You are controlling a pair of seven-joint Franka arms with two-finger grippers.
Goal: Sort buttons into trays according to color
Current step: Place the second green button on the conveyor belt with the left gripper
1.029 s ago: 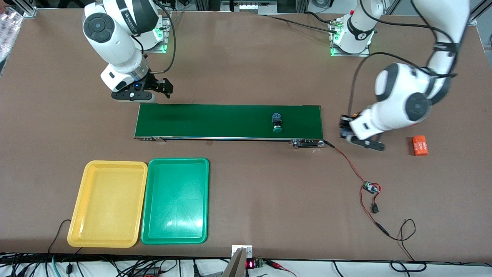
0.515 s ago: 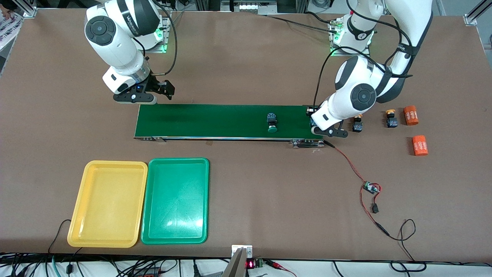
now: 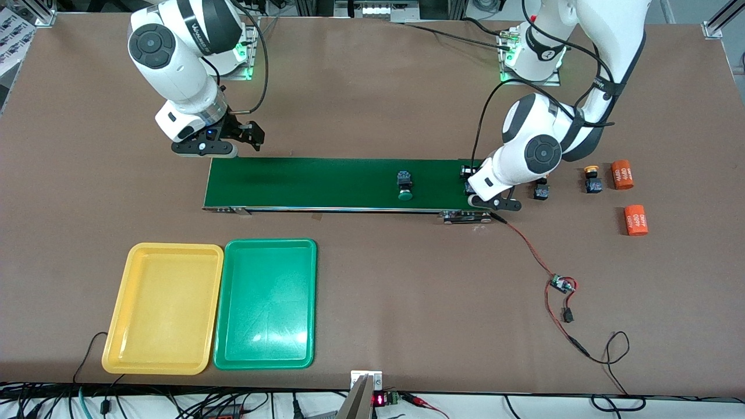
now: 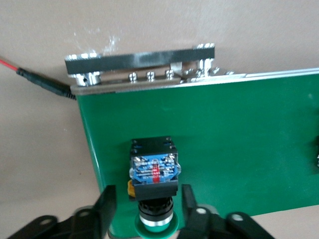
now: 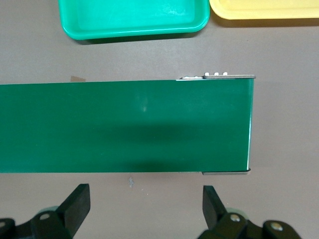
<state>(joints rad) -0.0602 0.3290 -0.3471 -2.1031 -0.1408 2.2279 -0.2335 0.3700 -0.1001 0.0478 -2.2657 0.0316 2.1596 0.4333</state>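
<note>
Buttons unsorted: both trays (image 3: 165, 308) empty. Left gripper (image 4: 149, 209), jaws parted, releases a green button (image 4: 153, 184) onto the conveyor belt (image 3: 326, 183); right gripper (image 5: 144, 204) waits open.

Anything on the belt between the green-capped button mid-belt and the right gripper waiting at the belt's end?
No: in the front view that stretch of conveyor belt from the green-capped button toward the right gripper is bare.

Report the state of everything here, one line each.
Left pincer, open around a green button on the belt's end.
Right pincer, open, waiting over the table beside the belt.
Other green button, lying mid-belt.
Yellow buttons, on the table, unsorted.
Yellow tray, empty.
Green tray, empty.
</note>
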